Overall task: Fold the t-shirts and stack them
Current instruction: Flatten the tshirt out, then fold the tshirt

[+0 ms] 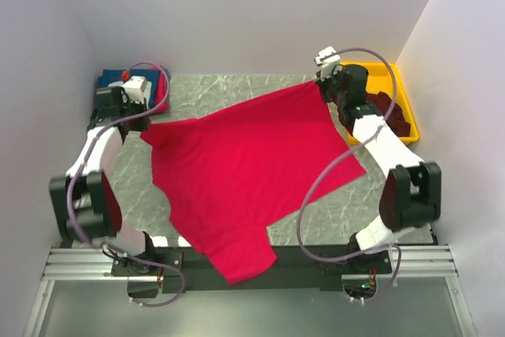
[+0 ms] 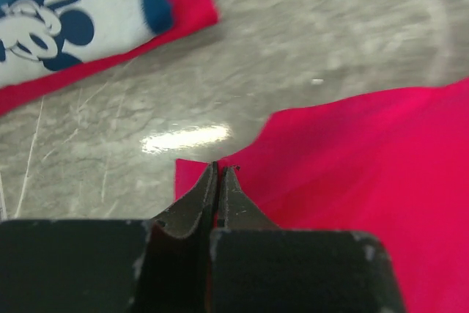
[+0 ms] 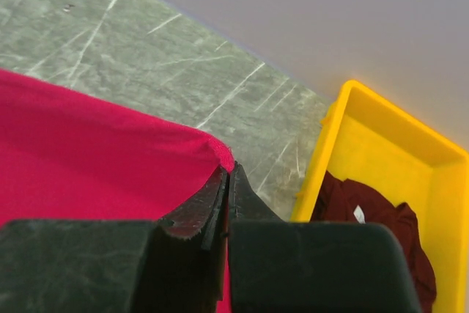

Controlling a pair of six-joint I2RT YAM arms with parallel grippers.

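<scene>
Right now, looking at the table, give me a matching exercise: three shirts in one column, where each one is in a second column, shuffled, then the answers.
Shirts:
1. red t-shirt
2. maroon t-shirt
3. navy blue t-shirt

Places:
A. lying in the yellow bin
B. on red cloth at the far left corner of the table
C. spread over the table, pinched by the left gripper and the right gripper

Pairs: 1-C, 2-A, 3-B.
</scene>
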